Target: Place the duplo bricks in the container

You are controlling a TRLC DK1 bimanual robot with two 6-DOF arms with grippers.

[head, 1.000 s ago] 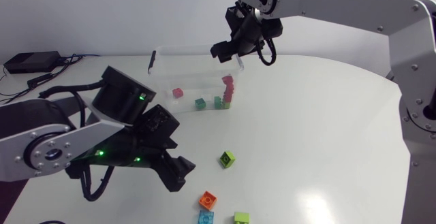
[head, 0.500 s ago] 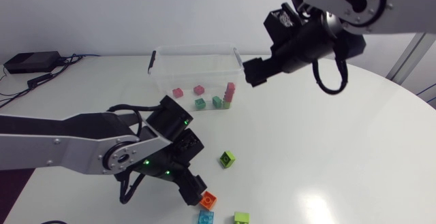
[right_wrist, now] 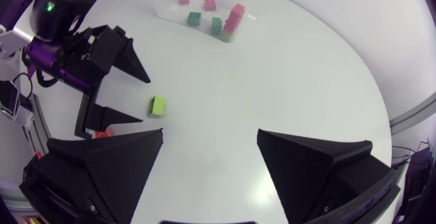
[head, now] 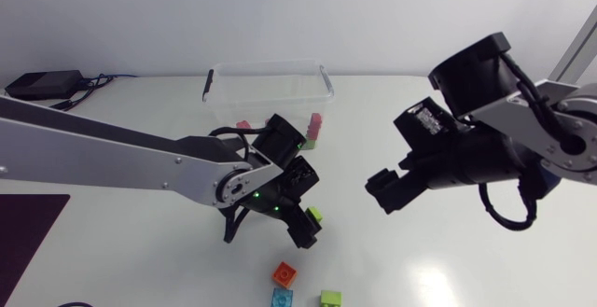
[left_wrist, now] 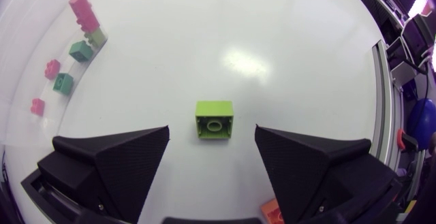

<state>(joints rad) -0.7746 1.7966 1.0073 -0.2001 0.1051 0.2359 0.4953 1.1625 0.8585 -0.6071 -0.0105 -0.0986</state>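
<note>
A lime green brick [left_wrist: 214, 120] lies flat on the white table between the fingers of my left gripper [left_wrist: 212, 134], which is open and not touching it. The head view shows that gripper [head: 304, 209] low over the same lime brick [head: 315, 214]. The clear container [head: 270, 76] stands at the back with pink and green bricks [right_wrist: 218, 21] inside. My right gripper [head: 384, 193] hangs open and empty over the table's right half, with the lime brick [right_wrist: 157, 105] and the left gripper [right_wrist: 102, 81] ahead of its fingers [right_wrist: 119, 159].
An orange brick [head: 284, 273], a pale blue brick [head: 282, 297] and a second lime brick [head: 330, 298] lie near the front edge. My left arm [head: 140, 153] stretches across the table's left half, in front of the container.
My left gripper moved right, from beside the orange brick to around the lime one. The right gripper opened above the container, left one more pink brick inside, then swung right and toward the front.
</note>
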